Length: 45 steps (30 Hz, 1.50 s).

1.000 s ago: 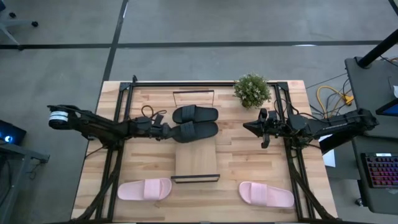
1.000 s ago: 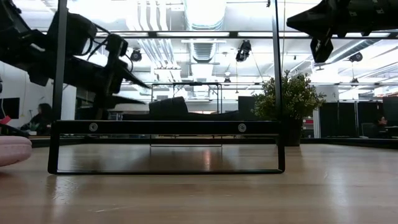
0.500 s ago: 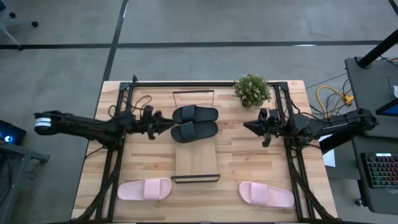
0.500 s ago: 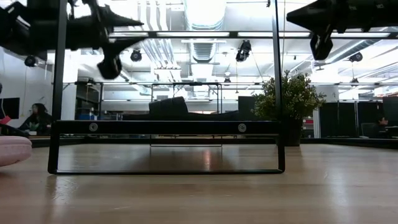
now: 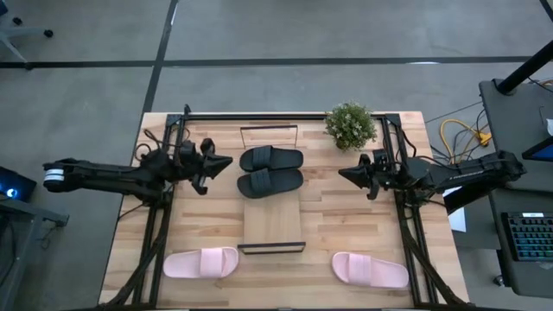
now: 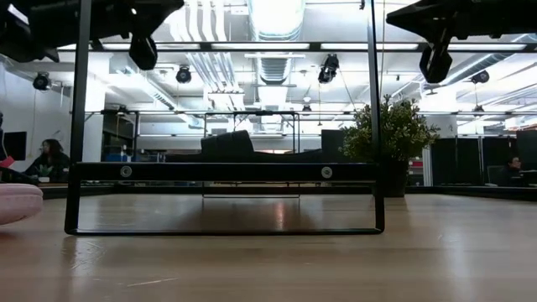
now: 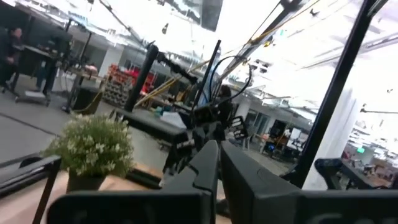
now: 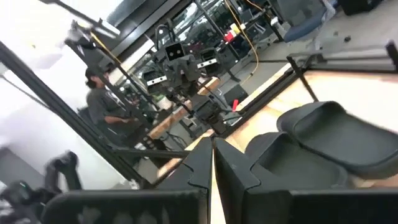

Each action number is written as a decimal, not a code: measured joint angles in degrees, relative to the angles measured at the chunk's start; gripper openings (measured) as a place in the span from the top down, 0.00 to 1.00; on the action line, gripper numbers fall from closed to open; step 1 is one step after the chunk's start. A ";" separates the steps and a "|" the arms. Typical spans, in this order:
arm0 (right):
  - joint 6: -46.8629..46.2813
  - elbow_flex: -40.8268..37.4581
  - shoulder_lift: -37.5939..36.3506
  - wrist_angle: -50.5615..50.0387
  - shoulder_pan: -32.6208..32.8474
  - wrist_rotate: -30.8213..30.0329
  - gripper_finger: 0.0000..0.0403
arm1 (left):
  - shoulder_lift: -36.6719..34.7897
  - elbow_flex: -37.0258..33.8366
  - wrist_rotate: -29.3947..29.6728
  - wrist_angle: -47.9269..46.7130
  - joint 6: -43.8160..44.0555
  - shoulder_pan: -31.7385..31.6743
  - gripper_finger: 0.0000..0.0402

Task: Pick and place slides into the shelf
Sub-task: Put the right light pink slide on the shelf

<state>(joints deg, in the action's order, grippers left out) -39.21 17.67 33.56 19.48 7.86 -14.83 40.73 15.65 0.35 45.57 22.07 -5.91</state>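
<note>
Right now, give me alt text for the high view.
Seen from above, two black slides lie side by side on the far end of a narrow shelf, and two pink slides wait on the table's near edge. The left gripper and right gripper hover on either side, jaws shut and empty.

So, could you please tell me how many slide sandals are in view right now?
4. Two black wide-strap slide sandals lie side by side on the light-wood shelf board; two pale pink ones lie on the tabletop either side of its near end.
</note>
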 joint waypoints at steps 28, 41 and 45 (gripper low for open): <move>-11.53 9.05 8.54 7.62 0.13 8.49 0.56 | -27.91 -0.15 -4.61 -27.03 -0.42 -0.01 0.99; -33.75 26.18 12.68 -23.10 7.99 12.47 0.50 | -35.24 -0.17 -3.44 -33.32 -0.49 -0.02 0.99; -39.32 30.25 12.84 -30.78 13.35 5.76 0.52 | -36.37 -0.17 -3.44 -33.55 -0.13 -0.02 0.99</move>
<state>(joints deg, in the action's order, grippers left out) -78.54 47.92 46.40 -11.29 21.21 -9.08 4.37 15.49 -3.09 12.02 21.95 -5.93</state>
